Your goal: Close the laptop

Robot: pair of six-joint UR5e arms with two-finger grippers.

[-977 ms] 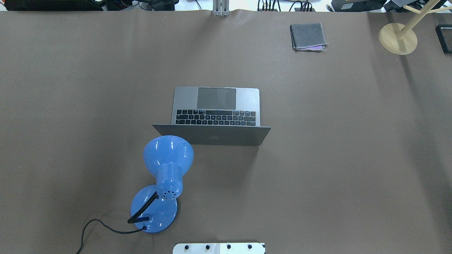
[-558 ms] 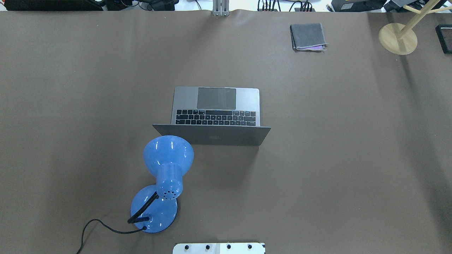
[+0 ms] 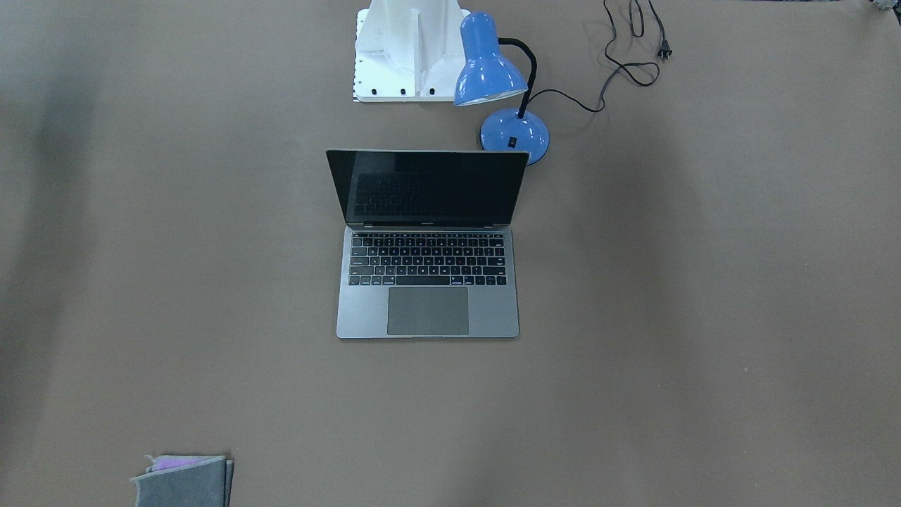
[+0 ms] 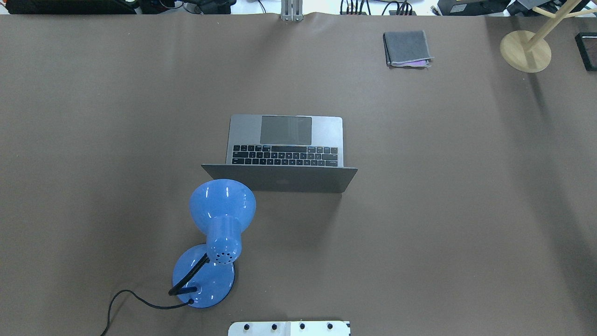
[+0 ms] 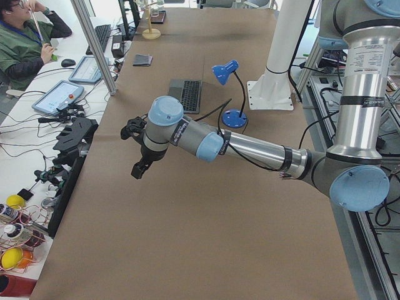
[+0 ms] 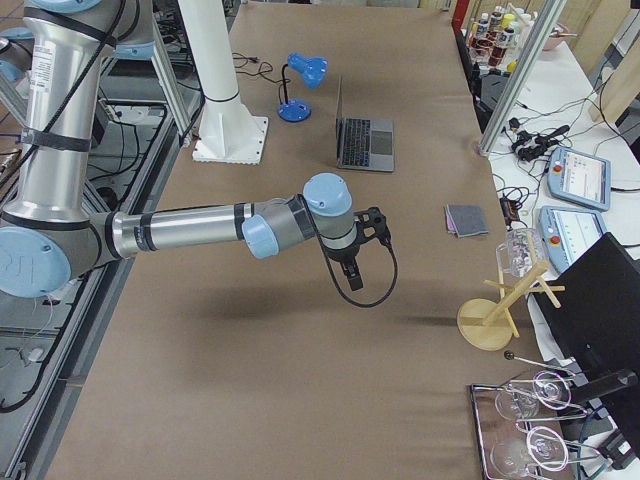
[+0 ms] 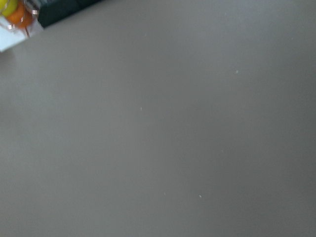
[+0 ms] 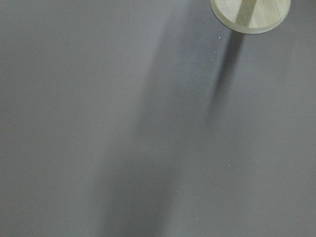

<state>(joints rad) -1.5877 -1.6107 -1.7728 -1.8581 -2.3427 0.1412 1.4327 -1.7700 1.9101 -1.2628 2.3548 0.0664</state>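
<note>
The space-grey laptop (image 4: 285, 140) stands open in the middle of the brown table, its lid upright and its keyboard turned away from the robot. It also shows in the front-facing view (image 3: 427, 282), the left view (image 5: 187, 95) and the right view (image 6: 366, 141). My left gripper (image 5: 139, 169) hangs above bare table far off to the robot's left of the laptop. My right gripper (image 6: 352, 274) hangs above bare table far off to its right. Both show only in the side views, so I cannot tell whether they are open or shut.
A blue desk lamp (image 4: 216, 233) stands just behind the lid's left corner, its cord (image 4: 135, 298) trailing off. A folded grey cloth (image 4: 406, 48) lies at the far right. A wooden stand (image 4: 525, 50) is at the far right corner. The white robot base (image 4: 289, 328) is at the near edge.
</note>
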